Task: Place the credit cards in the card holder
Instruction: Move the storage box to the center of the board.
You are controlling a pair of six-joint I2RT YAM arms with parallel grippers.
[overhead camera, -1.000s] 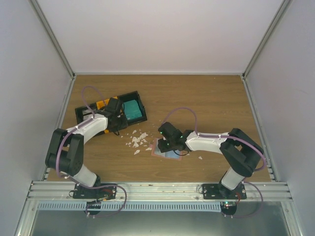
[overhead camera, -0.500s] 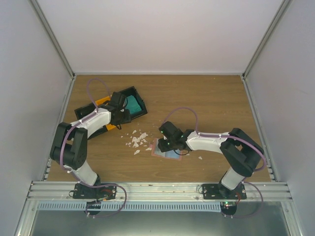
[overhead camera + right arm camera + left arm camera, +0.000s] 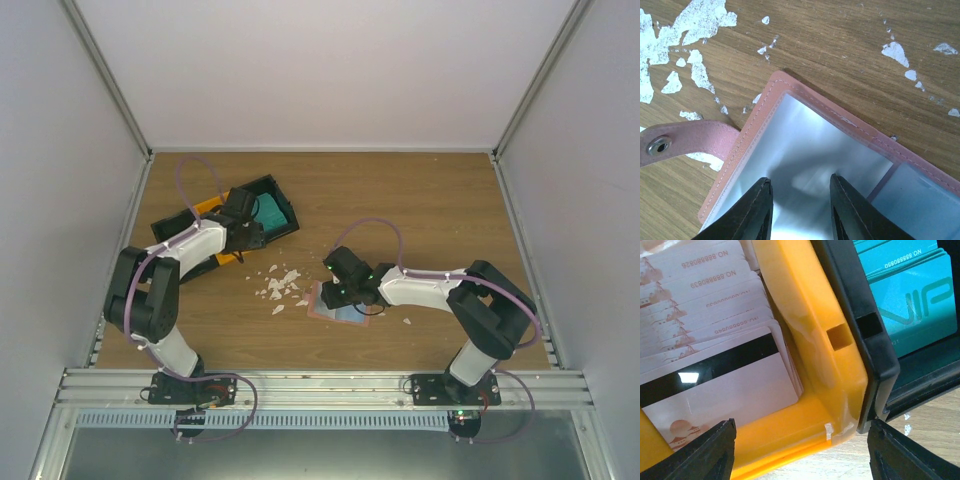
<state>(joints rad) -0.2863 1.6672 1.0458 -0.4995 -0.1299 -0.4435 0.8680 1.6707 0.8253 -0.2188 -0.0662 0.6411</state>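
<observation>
One tray [image 3: 805, 340], far-left tabletop [image 3: 420, 200]; one holder [image 3: 747, 145]. Two stacks: white cards [image 3: 715, 375], teal cards [image 3: 915, 295]; white visible only from left wrist. Jaws: left gripper [image 3: 802, 440] wide, empty; right gripper [image 3: 800, 182] narrow, empty.

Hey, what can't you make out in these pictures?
- Top view: the left arm covers the middle of the tray, so its cards can't be counted.
- Left wrist: the white cards and teal cards are cut off by the frame edges.
- Right wrist: glare on the clear pocket of the card holder hides any contents.

card holder [image 3: 805, 145]: salmon-pink | credit cards [image 3: 715, 385]: white with black stripe, teal | tray [image 3: 805, 340]: orange, black
</observation>
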